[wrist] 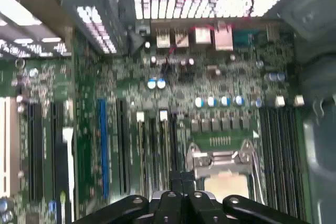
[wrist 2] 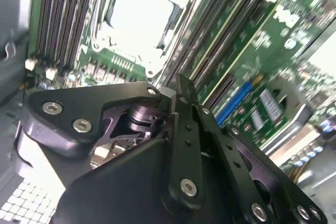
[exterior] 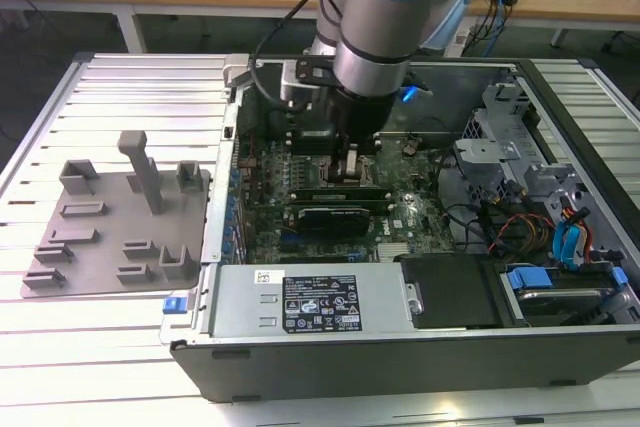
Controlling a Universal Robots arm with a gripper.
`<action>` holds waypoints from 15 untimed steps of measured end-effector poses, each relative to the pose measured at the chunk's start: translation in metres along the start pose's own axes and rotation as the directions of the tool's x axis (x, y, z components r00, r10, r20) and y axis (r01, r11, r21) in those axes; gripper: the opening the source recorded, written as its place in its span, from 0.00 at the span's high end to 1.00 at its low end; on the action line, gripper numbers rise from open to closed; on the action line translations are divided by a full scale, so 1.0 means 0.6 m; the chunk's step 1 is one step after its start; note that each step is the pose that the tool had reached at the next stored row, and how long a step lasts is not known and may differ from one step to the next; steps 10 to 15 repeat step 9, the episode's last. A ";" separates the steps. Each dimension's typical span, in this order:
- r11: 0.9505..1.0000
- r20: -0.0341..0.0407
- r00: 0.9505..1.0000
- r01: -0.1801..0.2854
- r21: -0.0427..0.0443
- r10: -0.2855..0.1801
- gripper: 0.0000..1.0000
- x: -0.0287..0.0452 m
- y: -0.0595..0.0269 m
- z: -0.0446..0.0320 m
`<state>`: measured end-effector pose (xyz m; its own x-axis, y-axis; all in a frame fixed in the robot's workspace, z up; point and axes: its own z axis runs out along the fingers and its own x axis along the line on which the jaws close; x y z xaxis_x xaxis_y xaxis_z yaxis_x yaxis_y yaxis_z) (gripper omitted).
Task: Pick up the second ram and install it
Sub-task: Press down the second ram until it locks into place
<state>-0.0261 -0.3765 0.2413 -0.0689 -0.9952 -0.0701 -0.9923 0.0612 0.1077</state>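
Down inside the open black computer case [exterior: 420, 347], the black fingers [wrist 2: 184, 95] are pressed together above the green motherboard [wrist: 220, 87], beside the silver processor socket [wrist: 223, 174]. They do not grip the green ram stick. A grey plastic tray [exterior: 90, 237] sits on the slatted tabletop [exterior: 130, 87], well apart.

I've got the arm [exterior: 385, 17] reaching straight down, wrist vertical, gripper [exterior: 352, 169] low at the end of it, fingers [wrist 2: 181, 95] pinched close together in the second wrist view, black linkage spread wide behind 'em
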 end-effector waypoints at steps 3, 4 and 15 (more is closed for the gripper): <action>1.000 0.000 1.000 0.000 -0.004 0.000 0.92 -0.002 -0.008 -0.020; 1.000 0.000 1.000 0.000 -0.004 0.000 0.92 -0.003 -0.006 -0.035; 1.000 0.000 1.000 0.000 -0.004 0.000 0.92 -0.004 -0.005 -0.043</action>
